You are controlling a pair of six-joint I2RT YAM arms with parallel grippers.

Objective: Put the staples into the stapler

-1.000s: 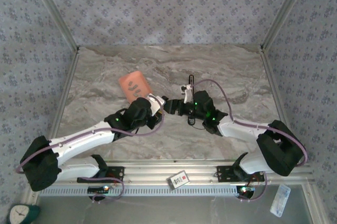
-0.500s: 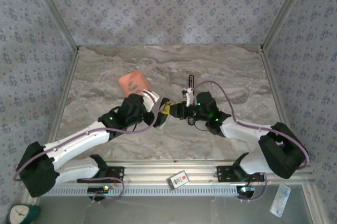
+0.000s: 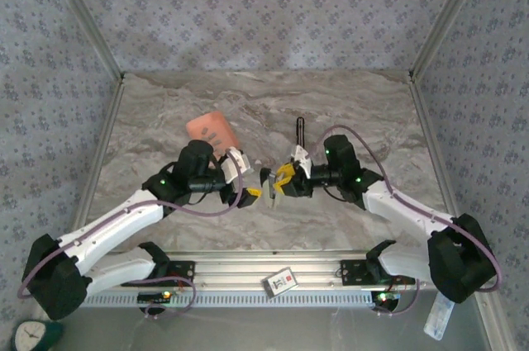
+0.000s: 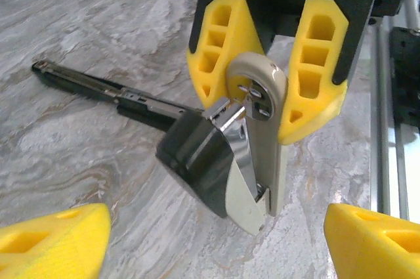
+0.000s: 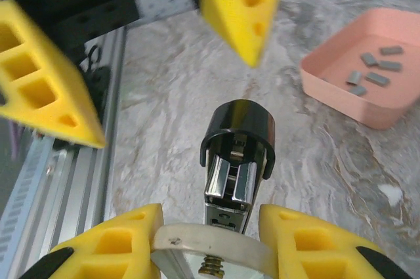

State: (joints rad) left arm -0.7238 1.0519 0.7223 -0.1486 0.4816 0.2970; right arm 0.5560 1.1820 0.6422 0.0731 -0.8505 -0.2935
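You have bright, even light from above. The surface point(image 3: 355, 111) looks pale, with only soft shadows under the arms point(image 3: 124, 220). In your left wrist view the stapler point(image 4: 239, 167) has shiny spots on its metal. In your right wrist view the yellow jaws close to the lens look blurry, but the stapler is sharp.

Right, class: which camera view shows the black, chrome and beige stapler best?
Left wrist: the stapler sits side-on, opened, its beige base clamped by the right gripper. The right wrist view looks head-on at its black end and chrome channel. In the top external view it is a tiny dark shape.
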